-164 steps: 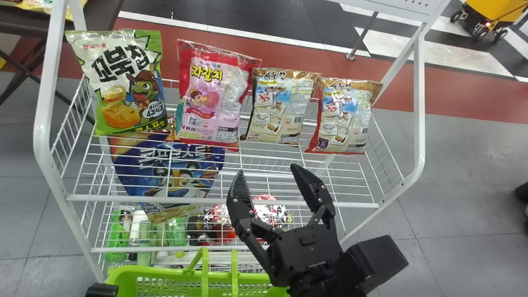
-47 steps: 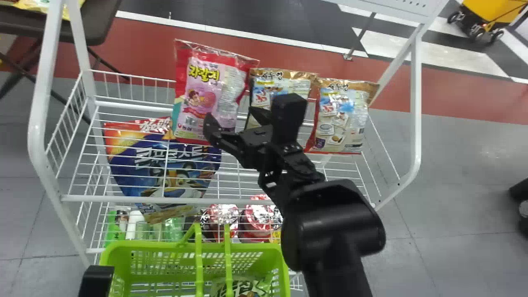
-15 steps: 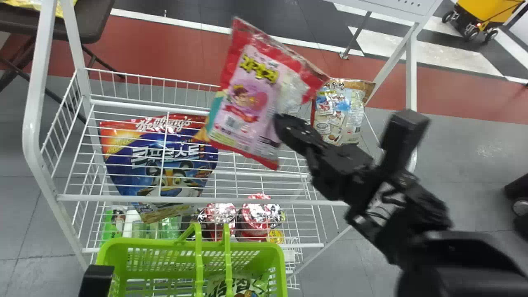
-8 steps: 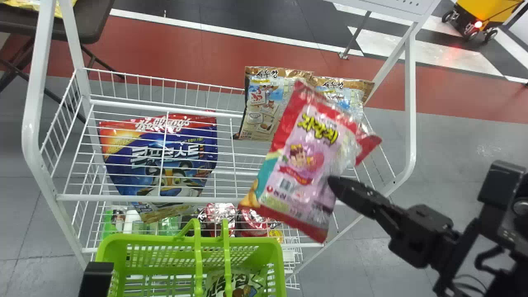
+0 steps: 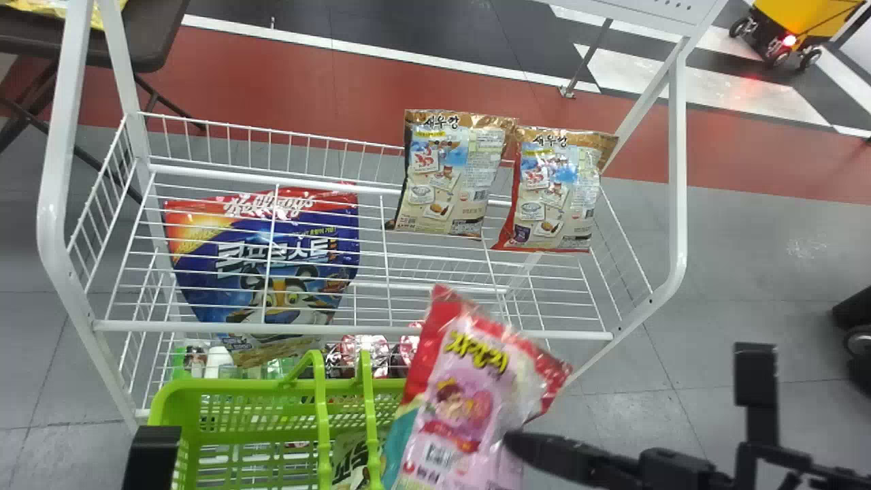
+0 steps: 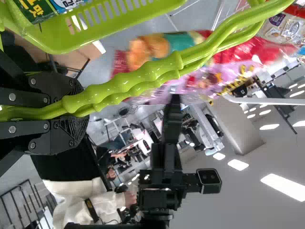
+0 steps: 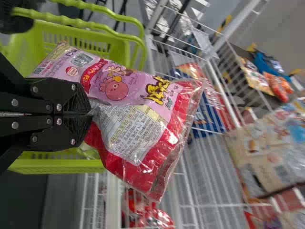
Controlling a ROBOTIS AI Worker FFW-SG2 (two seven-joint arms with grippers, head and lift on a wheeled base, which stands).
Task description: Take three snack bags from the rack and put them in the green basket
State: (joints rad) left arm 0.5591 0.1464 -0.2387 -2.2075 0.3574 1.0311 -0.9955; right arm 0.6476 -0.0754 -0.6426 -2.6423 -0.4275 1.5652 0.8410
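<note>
Presumably light, crushable: pink snack bag [image 7: 136, 126], best held at side; right gripper [image 7: 90, 113] pinching it, left gripper [image 6: 86, 107] clenching basket handles [image 6: 128, 83].

Flr [image 5: 735, 258] is gray tile w/ thin seams; past it a wide red band [image 5: 272, 82], then a white line [image 5: 408, 52], then blk & white patches [image 5: 708, 75]. Far L in head view: dark tabletop [image 5: 146, 34] on thin dark legs. Upper R: yellow cart [image 5: 806, 19] on blk wheels, small red lt [image 5: 789, 40] glowing on it. Left wrist view: lt gray ceiling [image 6: 243, 205] w/ several bright rect. lights [image 6: 283, 187], plus dark railing [image 6: 21, 200]; cluttered bkgd furniture too small to ID.
</note>
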